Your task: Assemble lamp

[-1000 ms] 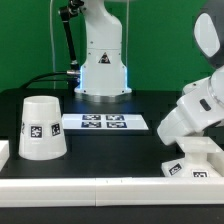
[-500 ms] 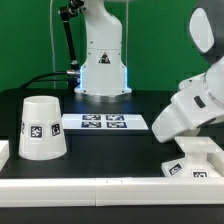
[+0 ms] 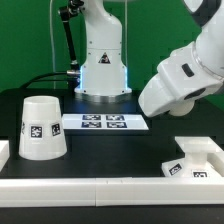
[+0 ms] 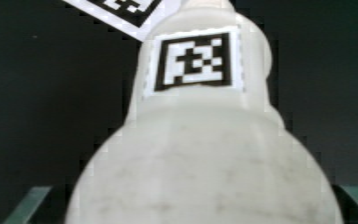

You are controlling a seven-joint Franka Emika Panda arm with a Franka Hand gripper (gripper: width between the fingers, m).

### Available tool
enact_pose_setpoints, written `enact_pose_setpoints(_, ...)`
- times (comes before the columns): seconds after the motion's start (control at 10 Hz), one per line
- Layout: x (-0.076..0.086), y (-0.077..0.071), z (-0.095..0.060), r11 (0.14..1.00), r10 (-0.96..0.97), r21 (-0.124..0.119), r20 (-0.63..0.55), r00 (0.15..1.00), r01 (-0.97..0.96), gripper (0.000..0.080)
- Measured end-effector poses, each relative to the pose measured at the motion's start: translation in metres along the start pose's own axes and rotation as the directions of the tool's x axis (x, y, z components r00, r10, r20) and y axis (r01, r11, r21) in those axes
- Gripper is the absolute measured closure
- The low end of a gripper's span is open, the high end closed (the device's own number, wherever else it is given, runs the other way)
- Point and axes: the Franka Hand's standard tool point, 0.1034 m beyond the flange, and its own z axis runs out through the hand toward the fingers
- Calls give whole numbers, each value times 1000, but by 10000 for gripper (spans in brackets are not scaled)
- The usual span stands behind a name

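The white bulb [image 4: 194, 150] fills the wrist view, its neck and square tag pointing away from the camera. My gripper [image 4: 190, 208] is shut on its round body, and the dark fingers [image 4: 30, 206] show at either side. In the exterior view the gripper's hand [image 3: 160, 95] hangs above the table, to the right of the marker board, and the bulb shows beneath it. The low blocky base [image 3: 196, 157] sits at the front right of that view. The cone shade [image 3: 41, 127] stands at the front left, wide end down.
The marker board [image 3: 105, 122] lies flat in the middle of the black table and also shows in the wrist view [image 4: 123, 10]. The robot's pedestal [image 3: 103, 65] stands behind it. A white rail [image 3: 90, 185] runs along the table's front edge.
My arm has risen and swung toward the exterior view's left, away from the base, which is now fully uncovered. The shade and base have not moved.
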Motion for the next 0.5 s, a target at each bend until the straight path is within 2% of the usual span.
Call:
enact_pose_setpoints(0.1, 10, 4, -5, 1000, 1, -14, -81, 997, -2, 222)
enact_pose_setpoints(0.2, 12, 8, -9, 999, 8, -30, -197, 980, -14, 222)
enact_pose_setpoints(0.3, 4, 11, -9, 999, -9, -36, -230, 973, 0, 222)
enact_pose_setpoints(0.5, -1, 29, -30, 1000, -6, -23, -344, 939, -3, 222)
